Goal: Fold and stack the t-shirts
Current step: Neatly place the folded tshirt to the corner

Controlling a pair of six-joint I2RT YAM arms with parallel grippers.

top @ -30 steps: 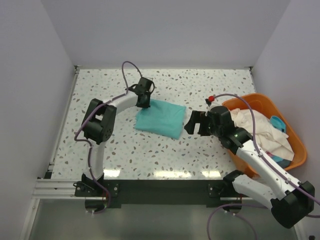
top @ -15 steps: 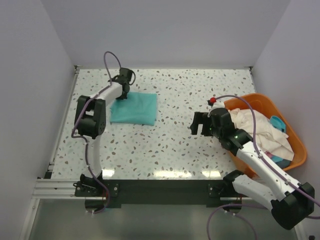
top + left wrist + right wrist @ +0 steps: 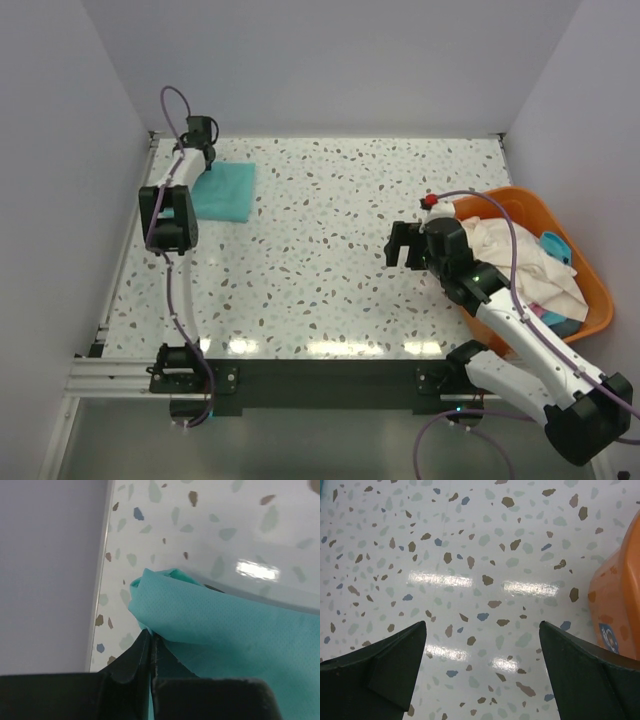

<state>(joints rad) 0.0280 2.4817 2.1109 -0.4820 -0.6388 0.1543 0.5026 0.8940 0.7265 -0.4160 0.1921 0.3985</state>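
Pale grey-lilac walls point(image 3: 330, 60) close the cell in on three sides, and between them lies a white terrazzo table point(image 3: 330, 270) speckled with grey, brown and blue chips, glossy enough to throw back bright bars of light along its near edge. An aluminium rail point(image 3: 120, 375) runs along that edge at 6 o'clock and carries both arm bases. At about 4 o'clock an orange oval basket point(image 3: 598, 290) sits against the right wall, with a cream-white t-shirt point(image 3: 510, 250) heaped in it and a scrap of light blue cloth point(image 3: 557, 243) beside that. The teal t-shirt point(image 3: 225, 190) lies folded into a flat rectangle at 10 o'clock, near the far left corner of the table. The left gripper point(image 3: 205, 150) is at the shirt's far left corner, jaws clenched on a bunched bit of the teal cloth. The right gripper point(image 3: 405, 245) is over bare table at 3 o'clock, just left of the basket, jaws spread wide and holding nothing.
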